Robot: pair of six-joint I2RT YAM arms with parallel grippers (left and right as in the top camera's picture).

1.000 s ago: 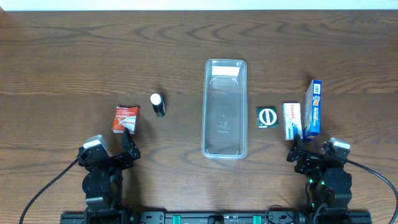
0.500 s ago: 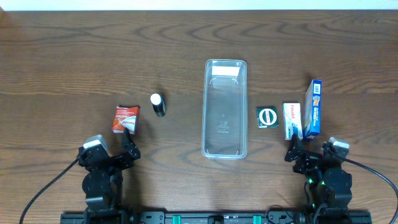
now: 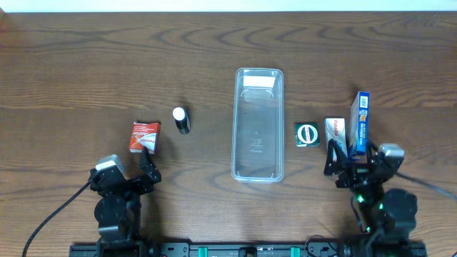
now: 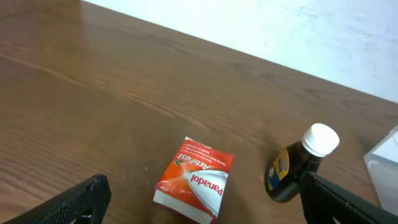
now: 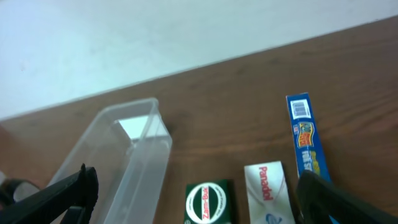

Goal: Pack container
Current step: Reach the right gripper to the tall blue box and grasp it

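The clear long container (image 3: 257, 146) stands empty at the table's centre; it also shows in the right wrist view (image 5: 127, 152). A red Panadol box (image 3: 144, 135) (image 4: 194, 179) and a dark bottle with a white cap (image 3: 181, 120) (image 4: 300, 167) lie to its left. A green round-logo box (image 3: 306, 134) (image 5: 209, 202), a white Panadol box (image 3: 334, 134) (image 5: 266, 186) and a blue box on its edge (image 3: 359, 121) (image 5: 305, 137) lie to its right. My left gripper (image 3: 149, 168) (image 4: 205, 210) is open just short of the red box. My right gripper (image 3: 350, 164) (image 5: 199, 204) is open at the near ends of the white and blue boxes.
The dark wood table (image 3: 107, 64) ends at a white wall at the back. Both arm bases and their cables sit at the front edge.
My right gripper has moved forward toward the white and blue boxes. The left arm and all objects have not moved.
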